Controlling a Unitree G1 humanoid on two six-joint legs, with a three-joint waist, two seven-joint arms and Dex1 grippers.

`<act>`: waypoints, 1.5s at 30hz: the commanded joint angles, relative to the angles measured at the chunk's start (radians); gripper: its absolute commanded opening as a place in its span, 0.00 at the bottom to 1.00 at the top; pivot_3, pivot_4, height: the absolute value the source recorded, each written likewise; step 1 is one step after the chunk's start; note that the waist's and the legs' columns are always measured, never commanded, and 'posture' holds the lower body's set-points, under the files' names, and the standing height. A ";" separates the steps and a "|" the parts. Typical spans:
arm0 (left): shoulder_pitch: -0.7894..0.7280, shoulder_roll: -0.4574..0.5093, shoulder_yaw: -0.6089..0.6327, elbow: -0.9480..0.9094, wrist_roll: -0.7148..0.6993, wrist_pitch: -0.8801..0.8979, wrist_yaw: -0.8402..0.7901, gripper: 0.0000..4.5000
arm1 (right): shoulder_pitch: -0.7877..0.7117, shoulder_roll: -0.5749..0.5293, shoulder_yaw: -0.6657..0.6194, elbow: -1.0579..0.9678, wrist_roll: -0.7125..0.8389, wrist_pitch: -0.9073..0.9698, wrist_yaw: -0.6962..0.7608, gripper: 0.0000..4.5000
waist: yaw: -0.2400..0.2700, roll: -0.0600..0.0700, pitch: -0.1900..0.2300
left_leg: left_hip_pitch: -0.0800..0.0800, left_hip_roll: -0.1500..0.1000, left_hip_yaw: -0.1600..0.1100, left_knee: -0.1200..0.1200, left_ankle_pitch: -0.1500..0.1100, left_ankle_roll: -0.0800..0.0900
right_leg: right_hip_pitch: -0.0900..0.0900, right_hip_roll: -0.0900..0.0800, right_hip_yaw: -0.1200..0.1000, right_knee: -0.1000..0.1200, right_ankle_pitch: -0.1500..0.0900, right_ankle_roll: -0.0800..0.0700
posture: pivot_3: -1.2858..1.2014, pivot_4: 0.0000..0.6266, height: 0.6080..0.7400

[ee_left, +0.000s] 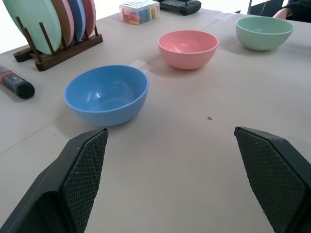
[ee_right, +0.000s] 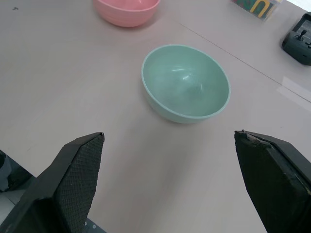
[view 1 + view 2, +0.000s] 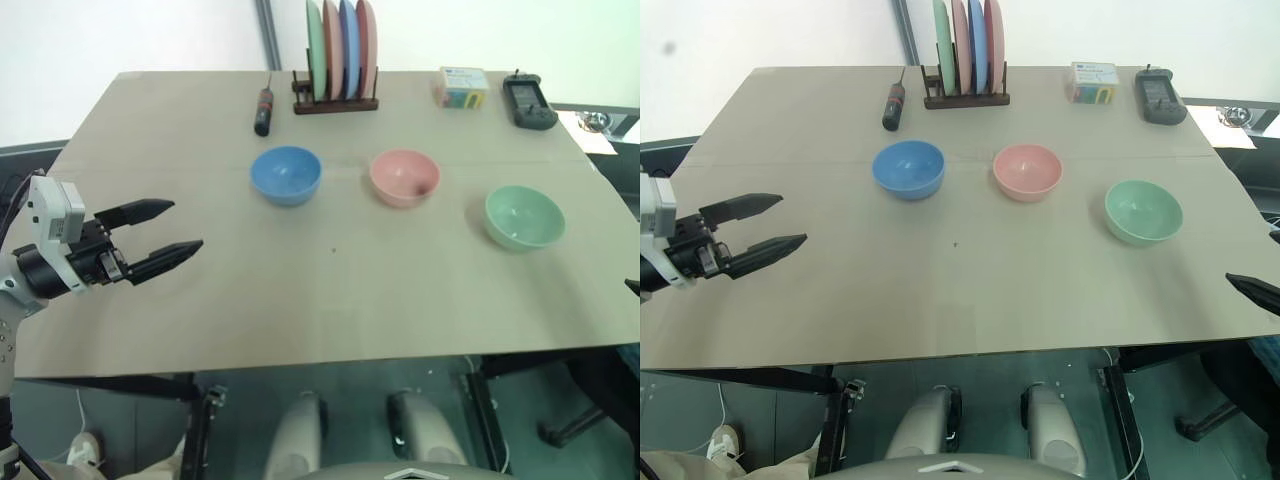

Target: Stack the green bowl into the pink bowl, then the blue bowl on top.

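A: Item one, the small round mint-green plastic bowl [image 2: 185,83]. Location?

B: Upright and empty on the tan tabletop [image 3: 330,290], at the robot's right end of the row of three bowls. It lies straight ahead of the right gripper [image 2: 170,187], between the lines of its two black fingers, near but untouched. A round bowl has no long axis, so any rim approach should serve.

A: State of that gripper?

B: Jaws spread wide, nothing held. It hangs at the right edge of the tabletop, pointing in towards the bowl.

A: Item two, the small round salmon-pink plastic bowl [image 3: 404,177].

B: Middle of the row, beyond the green bowl from the right gripper and off towards the robot's left. Empty, apart from both neighbours. It is the destination for the first stack.

A: Item three, the small round sky-blue plastic bowl [image 1: 106,94].

B: Left end of the row, just ahead of the left gripper [image 3: 158,234]. That gripper is also wide open and empty, hovering over the left edge of the tabletop.

A: Which arm for the first move?

B: By my reading, the right: the green bowl is near it and well apart from the left gripper. The carry would then run leftward to the pink bowl. The blue bowl suits the left arm afterwards.
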 commanded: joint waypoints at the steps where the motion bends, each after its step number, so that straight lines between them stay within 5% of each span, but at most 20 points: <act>1: -0.033 0.013 0.010 -0.007 -0.015 0.009 -0.002 0.99 | -0.037 -0.017 -0.011 -0.005 0.004 -0.013 -0.014 1.00 | 0.000 0.000 0.000 | 0.000 0.000 0.000 0.000 0.000 0.000 | 0.000 0.000 0.000 0.000 0.000 0.000 | 0.52 0.24 1.00; 8: -0.074 -0.023 -0.024 -0.060 -0.033 0.041 0.022 0.99 | -0.168 0.001 0.197 -0.017 -0.059 -0.062 -0.131 1.00 | -0.003 0.000 0.000 | 0.000 0.000 0.000 0.000 0.000 0.000 | 0.000 0.000 0.000 0.000 0.000 0.000 | 0.52 0.24 1.00; 16: -0.107 -0.110 -0.096 -0.168 -0.063 0.050 0.060 0.99 | -0.600 0.096 0.733 -0.033 -0.129 -0.020 -0.268 1.00 | -0.008 0.000 0.000 | 0.001 0.000 0.000 0.001 0.000 0.000 | 0.000 0.001 0.001 0.002 0.001 0.000 | 0.52 0.24 1.00; 20: -0.035 -0.158 -0.052 -0.245 -0.155 0.079 0.054 0.99 | -0.961 0.361 1.115 0.216 -0.388 -0.120 -0.360 1.00 | -0.022 0.000 0.001 | 0.001 0.001 0.002 0.001 0.000 0.000 | -0.001 0.002 0.002 0.003 0.003 -0.003 | 0.52 0.24 1.00; 29: 0.089 -0.164 0.054 -0.362 -0.236 0.111 0.094 0.99 | -1.298 0.616 1.314 0.851 -0.642 -0.477 -0.404 1.00 | 0.000 -0.001 0.002 | -0.005 -0.001 -0.001 0.001 0.000 0.000 | -0.008 0.001 0.001 0.011 0.005 -0.001 | 0.52 0.24 1.00; 32: 0.133 -0.168 0.100 -0.398 -0.268 0.122 0.112 1.00 | -1.355 0.643 1.312 0.982 -0.672 -0.537 -0.400 0.86 | -0.004 -0.001 0.002 | -0.004 -0.001 -0.001 0.002 0.000 0.000 | -0.008 0.001 0.001 0.011 0.005 -0.001 | 0.52 0.24 1.00; 41: 0.195 -0.195 0.122 -0.452 -0.283 0.112 0.162 1.00 | -1.397 0.669 1.287 1.087 -0.679 -0.606 -0.364 0.03 | -0.009 -0.001 0.002 | -0.001 0.000 0.000 0.002 0.000 0.000 | -0.008 0.002 0.002 0.014 0.003 -0.004 | 0.52 0.24 1.00; 45: 0.186 -0.196 0.105 -0.447 -0.272 0.105 0.170 1.00 | -1.388 0.671 1.283 1.056 -0.679 -0.601 -0.342 0.01 | -0.009 -0.001 0.002 | -0.001 0.000 0.000 0.002 0.000 0.000 | -0.008 0.002 0.002 0.015 0.004 -0.004 | 0.52 0.24 1.00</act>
